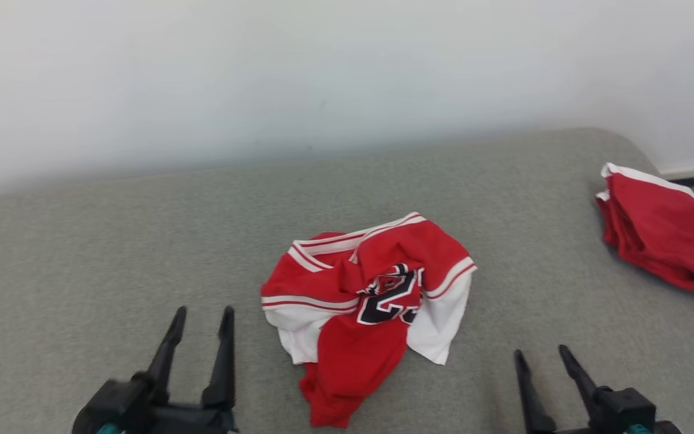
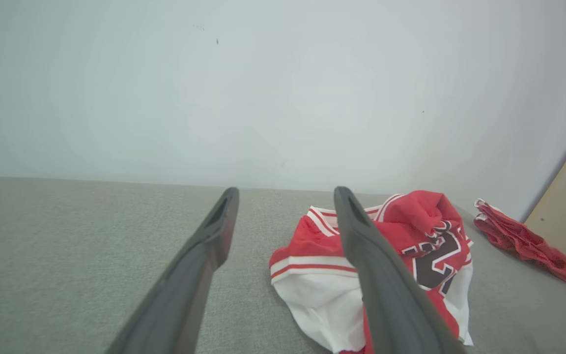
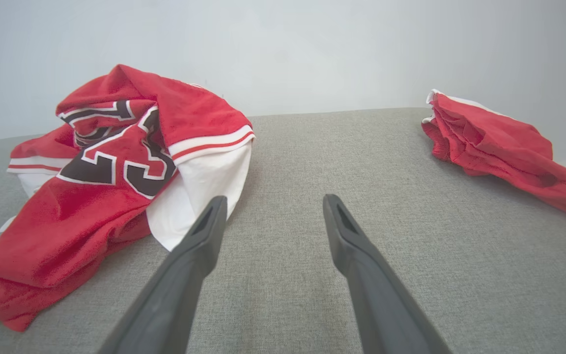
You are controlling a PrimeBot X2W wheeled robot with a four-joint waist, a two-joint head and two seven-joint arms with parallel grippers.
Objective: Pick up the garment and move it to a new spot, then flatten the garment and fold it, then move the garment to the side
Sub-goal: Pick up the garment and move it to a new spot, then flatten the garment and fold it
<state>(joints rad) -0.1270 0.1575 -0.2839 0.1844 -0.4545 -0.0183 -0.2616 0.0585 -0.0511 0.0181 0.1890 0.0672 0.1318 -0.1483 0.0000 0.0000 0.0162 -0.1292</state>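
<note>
Two dark-fingered grippers and two pieces of clothing make up the entry, set against two large backgrounds. Largest is the plain off-white wall, which closes off the far side. Next is the broad grey woven upholstered surface, flat on top and rounded at its far right corner, on which all the cloth lies. Third is the crumpled red-and-white sports jersey with red-striped white trim and a dark white-edged number on its front. It sits near the middle of the grey surface, bunched into a loose heap with a red tail trailing toward the robot, and it lies between the two grippers, touching neither; the left wrist view and the right wrist view show it as well. Fourth is a smaller folded red garment with a white edge, resting at the right end of the surface, well apart from the jersey. Smallest are the grippers. The left gripper hangs low over bare grey fabric just left of the jersey, fingers spread and holding nothing. The right gripper sits to the jersey's right, fingers likewise spread and empty above bare upholstery.
</note>
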